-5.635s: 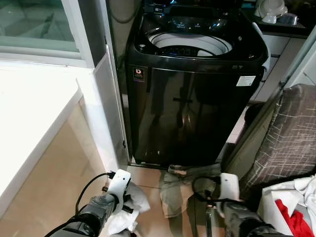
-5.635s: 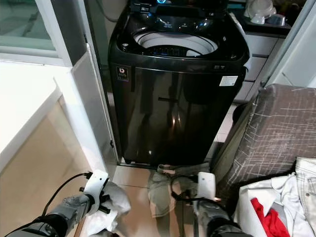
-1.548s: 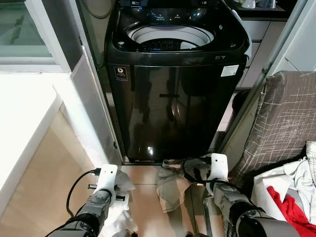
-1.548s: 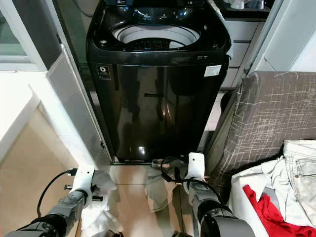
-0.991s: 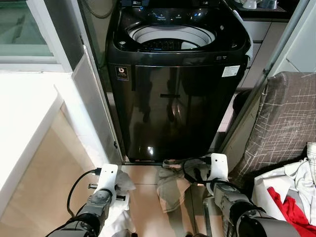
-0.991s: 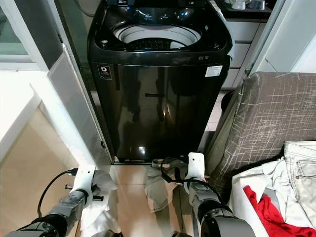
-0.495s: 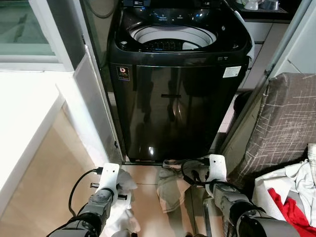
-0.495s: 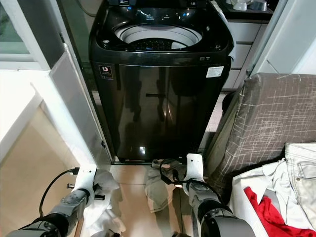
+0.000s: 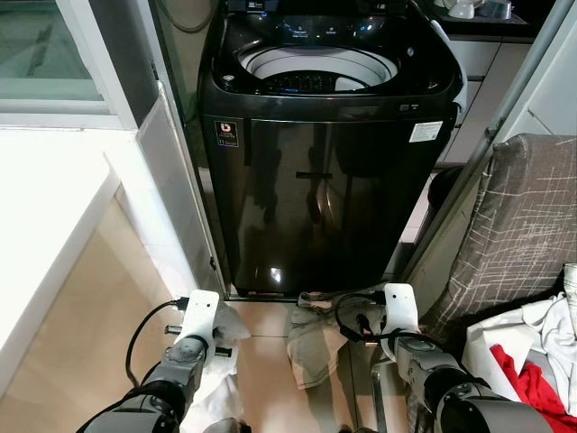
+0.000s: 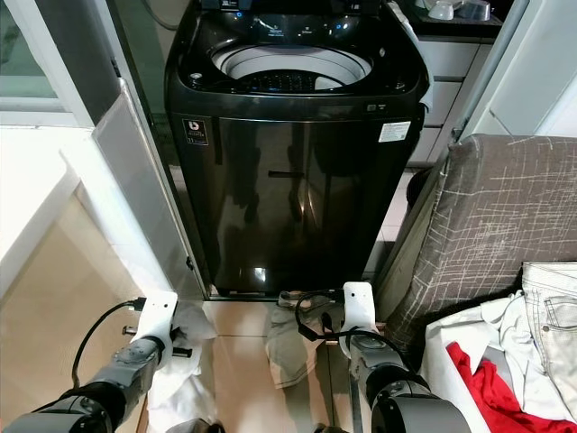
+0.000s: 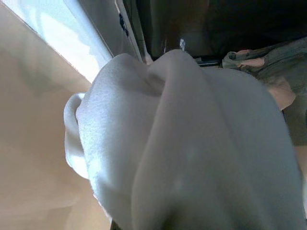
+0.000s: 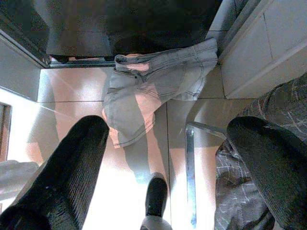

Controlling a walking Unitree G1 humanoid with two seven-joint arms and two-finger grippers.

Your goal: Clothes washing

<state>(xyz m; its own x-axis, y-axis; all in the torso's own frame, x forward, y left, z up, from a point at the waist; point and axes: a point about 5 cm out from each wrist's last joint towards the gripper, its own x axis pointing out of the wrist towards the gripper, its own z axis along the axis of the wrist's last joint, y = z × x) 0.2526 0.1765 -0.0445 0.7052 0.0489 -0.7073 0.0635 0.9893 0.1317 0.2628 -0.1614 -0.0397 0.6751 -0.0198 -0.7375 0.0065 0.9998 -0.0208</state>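
Pale floor tiles ran up to a black top-loading washing machine that stood against the far wall with its lid up, the light ring of its drum showing from above. On the robot's left a white ledge lay under a window, and a pale panel leaned beside the machine. On its right stood a grey patterned cushion, with a heap of laundry below it, white pieces and a red one among them. A grey-green garment lay crumpled on the tiles right at the foot of the machine, touching its base; from the right wrist it read as a pair of shorts with a waistband. The left gripper hung low, near the floor on the left, closed on a white cloth that bulged around it and trailed toward the tiles. The right gripper hovered above the floor just short of the grey-green garment, its two black fingers spread wide apart with nothing between them. A dark shoe tip showed on the tiles below that gripper.
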